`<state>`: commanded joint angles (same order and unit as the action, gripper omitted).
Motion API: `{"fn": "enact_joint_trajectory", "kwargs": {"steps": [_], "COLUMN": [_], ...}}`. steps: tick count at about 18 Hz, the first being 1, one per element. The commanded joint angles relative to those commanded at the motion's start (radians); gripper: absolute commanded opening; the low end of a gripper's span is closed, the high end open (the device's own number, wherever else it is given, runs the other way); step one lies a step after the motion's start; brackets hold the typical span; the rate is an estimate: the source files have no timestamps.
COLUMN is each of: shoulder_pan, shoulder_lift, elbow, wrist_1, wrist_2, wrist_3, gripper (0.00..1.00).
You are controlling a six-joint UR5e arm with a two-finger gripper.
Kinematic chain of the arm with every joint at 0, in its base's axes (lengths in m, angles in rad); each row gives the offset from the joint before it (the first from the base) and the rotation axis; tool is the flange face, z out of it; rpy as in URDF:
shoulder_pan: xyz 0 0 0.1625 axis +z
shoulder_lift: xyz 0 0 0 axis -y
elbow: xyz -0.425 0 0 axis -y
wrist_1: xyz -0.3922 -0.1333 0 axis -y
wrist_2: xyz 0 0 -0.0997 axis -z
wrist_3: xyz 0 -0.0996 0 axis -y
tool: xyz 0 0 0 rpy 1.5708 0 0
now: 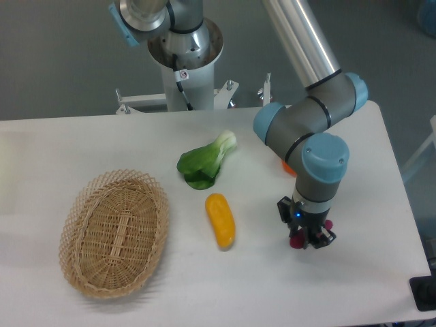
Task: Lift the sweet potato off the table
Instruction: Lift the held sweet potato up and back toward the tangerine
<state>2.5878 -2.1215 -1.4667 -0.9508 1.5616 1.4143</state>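
Arm reaches in from the top of the view, elbow bent over the right half of the white worktop [354, 272], wrist pointing straight down.

Tool [308, 240] sits low at the right side of the worktop, a short way above the surface. A bit of magenta shows at its tip, on both sides of the black fingers: this is the sweet potato [297, 240], mostly hidden under the wrist and fingers. Only small patches of it are visible, one at the left of the fingertips and one at the right. The fingers stand narrow and close against the tuber on either side; they look closed on it, though from this angle contact is hard to confirm. Cannot tell whether the tuber rests on the worktop or is lifted clear of it.

Small blue light glows on the tool body above the fingers.

Other items, all to the left of the tool and apart from it:
- Yellow-orange oblong vegetable [220, 220], lying roughly lengthwise toward the viewer, near the middle of the worktop.
- Bok choy [204, 163], green leaves with pale stem end pointing up-right, just behind the oblong vegetable.
- Oval wicker basket [114, 232] at the left side, well apart from everything else.
- An orange item [289, 167] peeks out behind the arm's forearm joint, mostly covered.
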Motion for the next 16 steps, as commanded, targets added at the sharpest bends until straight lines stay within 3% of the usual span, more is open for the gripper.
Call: {"fn": "enact_joint_trajectory", "kwargs": {"steps": [12,16], "shoulder_pan": [0.064,0.081], "shoulder_lift": [-0.029,-0.041], "elbow": [0.250,0.285], "wrist_1": [-0.256,-0.286], "wrist_2": [-0.008,-0.014], "wrist_3": [-0.009,-0.051], "gripper": [0.13,0.12]}}
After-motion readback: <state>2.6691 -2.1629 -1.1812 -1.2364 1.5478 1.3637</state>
